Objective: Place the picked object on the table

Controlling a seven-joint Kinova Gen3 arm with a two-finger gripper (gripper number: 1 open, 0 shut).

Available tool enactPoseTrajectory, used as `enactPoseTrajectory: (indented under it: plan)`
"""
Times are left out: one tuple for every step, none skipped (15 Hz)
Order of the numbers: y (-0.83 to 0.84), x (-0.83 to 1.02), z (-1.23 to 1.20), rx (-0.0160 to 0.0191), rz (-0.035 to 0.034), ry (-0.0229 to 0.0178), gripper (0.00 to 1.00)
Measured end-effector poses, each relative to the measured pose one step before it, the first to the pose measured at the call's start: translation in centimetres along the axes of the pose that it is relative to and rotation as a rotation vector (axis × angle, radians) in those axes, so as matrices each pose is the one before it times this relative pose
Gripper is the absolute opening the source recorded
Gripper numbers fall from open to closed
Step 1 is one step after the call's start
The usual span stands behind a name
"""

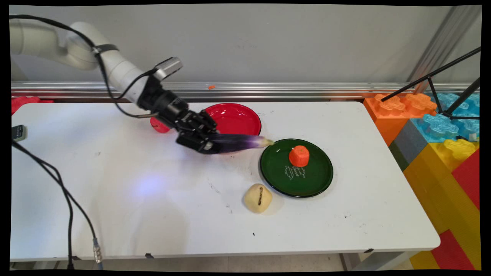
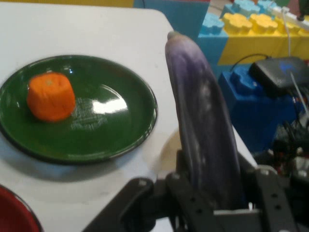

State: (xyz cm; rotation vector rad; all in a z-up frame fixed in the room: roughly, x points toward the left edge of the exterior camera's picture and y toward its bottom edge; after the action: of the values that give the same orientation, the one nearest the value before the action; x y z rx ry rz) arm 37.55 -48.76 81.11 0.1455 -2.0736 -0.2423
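Main view: pincer pinching eggplant, tip twd green plate.

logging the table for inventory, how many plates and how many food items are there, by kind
plates: 2, a red plate and a green plate
food items: 4, a purple eggplant held in the claw, an orange piece on the green plate, a pale potato and a partly hidden red item on the table
total: 6
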Motion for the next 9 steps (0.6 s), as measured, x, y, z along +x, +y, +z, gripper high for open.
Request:
enactPoseTrajectory:
  plan:
    - [0.451,-0.693,-0.620,-0.00571,-0.00452,-0.00589,0.00]
    - [0.396,-0.644,-0.507,-0.00602,-0.00372,-0.00604,0.00]
    - [0.385,-0.663,-0.456,-0.00560,-0.00393,-0.00641,0.00]
    - [0.321,-0.582,-0.333,-0.00476,-0.00343,-0.00563,0.00]
    - [0.394,-0.743,-0.359,-0.00606,-0.00404,-0.00740,0.00]
    - [0.272,-0.551,-0.200,-0.00500,-0.00296,-0.00575,0.00]
    - [0.244,-0.535,-0.139,-0.00433,-0.00276,-0.00583,0.00]
    - [0.210,-0.514,-0.102,-0.00359,-0.00253,-0.00570,0.00]
    - [0.153,-0.424,-0.038,-0.00320,-0.00250,-0.00478,0.00]
